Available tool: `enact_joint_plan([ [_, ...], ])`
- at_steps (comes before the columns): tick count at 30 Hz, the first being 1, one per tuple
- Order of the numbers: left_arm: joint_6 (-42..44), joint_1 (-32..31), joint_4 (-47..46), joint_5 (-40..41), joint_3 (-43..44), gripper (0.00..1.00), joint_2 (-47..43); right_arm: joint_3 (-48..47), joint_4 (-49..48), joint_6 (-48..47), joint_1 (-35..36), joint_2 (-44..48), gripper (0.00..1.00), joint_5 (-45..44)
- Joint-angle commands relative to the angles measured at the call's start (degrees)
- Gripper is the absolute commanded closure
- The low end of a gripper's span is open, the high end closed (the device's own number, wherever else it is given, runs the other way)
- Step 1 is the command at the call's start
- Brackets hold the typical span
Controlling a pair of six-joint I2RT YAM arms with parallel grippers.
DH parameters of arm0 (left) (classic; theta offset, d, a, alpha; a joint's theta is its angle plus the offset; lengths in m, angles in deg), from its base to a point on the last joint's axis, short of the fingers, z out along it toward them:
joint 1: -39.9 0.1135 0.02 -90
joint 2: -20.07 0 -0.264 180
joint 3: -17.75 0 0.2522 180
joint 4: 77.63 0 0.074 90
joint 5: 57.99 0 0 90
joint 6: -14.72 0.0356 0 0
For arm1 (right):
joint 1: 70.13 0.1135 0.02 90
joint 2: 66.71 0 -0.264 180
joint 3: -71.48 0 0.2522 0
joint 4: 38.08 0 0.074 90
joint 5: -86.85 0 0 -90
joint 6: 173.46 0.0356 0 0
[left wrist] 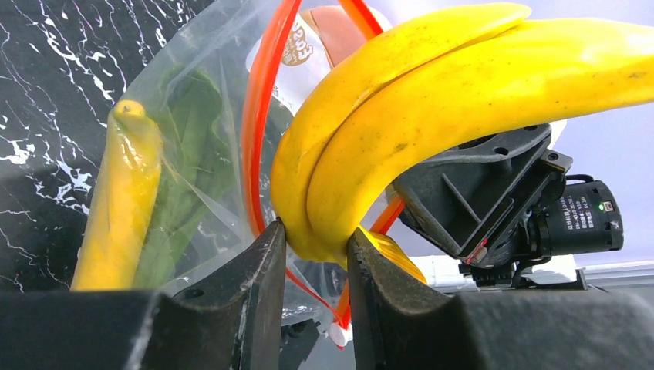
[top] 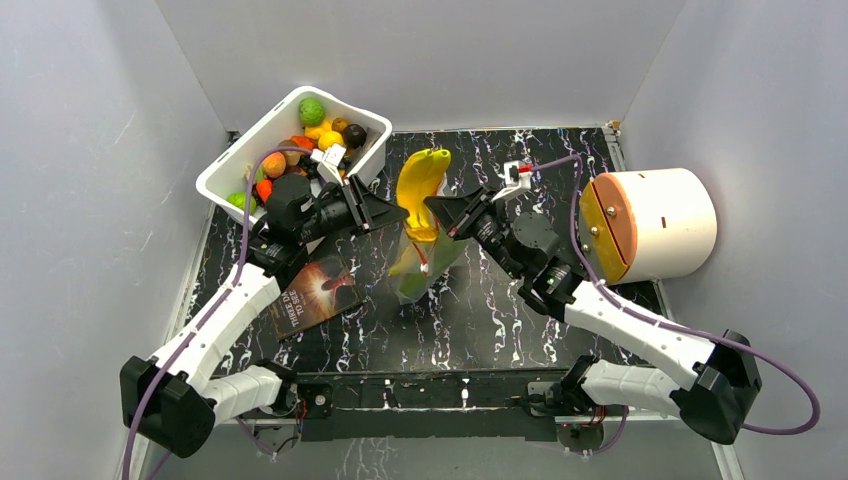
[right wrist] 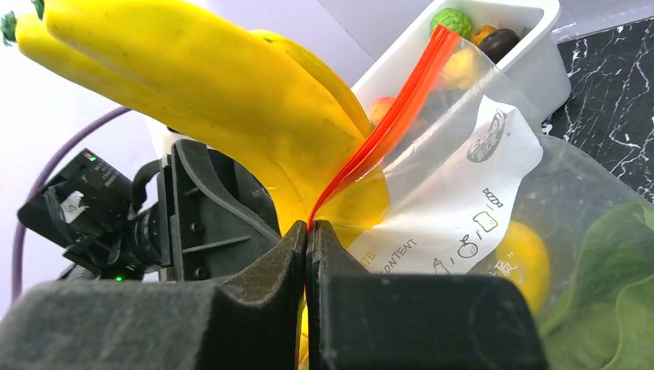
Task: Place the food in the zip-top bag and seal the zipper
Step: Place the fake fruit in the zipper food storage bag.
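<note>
Left claw clamps the lower end of the bananas. The bunch rises above its fingers and its far end is cut off by the frame. Right claw is pinched tight on the zipper at the rim of the bag, bananas just left of it.

Top view: the bag hangs below and between both claws, its mouth hidden behind the bananas. How deep the bananas sit, cannot tell.

Left wrist: leaf and a long yellow piece inside the bag, left of the fingers.

Right wrist: the bag's printed label, and the tub beyond the claw, contents blurred.
</note>
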Motion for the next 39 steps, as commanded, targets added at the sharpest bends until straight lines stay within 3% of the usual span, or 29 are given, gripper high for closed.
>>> enact_joint_plan([
  [1, -0.23, -0.50, -2.09, -2.96, -0.23, 0.97, -2.39, 0.19, -10.23, 3.77, 0.11, 3.13, 1.00, -0.75],
  [15, 19.68, -0.52, 26.30, 13.08, 8.30, 0.98, 0.33, -1.31, -8.95, 5.22, 0.15, 2.99, 1.00, 3.80],
  [20, 19.12, -0.50, 24.53, 10.18, 8.22, 0.98, 0.18, -0.51, -9.78, 6.28, 0.15, 1.13, 1.00, 4.27],
  [26, 9.30, -0.50, 14.12, 1.62, 4.48, 0.94, -2.24, -0.07, -9.74, 9.01, 0.09, -0.53, 1.00, 5.30],
  [29, 6.67, -0.50, 12.37, 0.87, 3.38, 0.81, -3.41, 0.14, -9.04, 8.53, 0.00, 0.19, 1.00, 4.46],
  [34, 12.43, -0.50, 25.32, 7.32, 7.69, 0.55, -5.13, 1.02, -8.95, 8.20, -0.38, 2.39, 1.00, 4.32],
  [39, 14.81, -0.50, 30.95, 10.18, 11.01, 0.44, -9.22, 2.60, -8.76, 7.16, -0.79, 5.53, 1.00, 5.11],
])
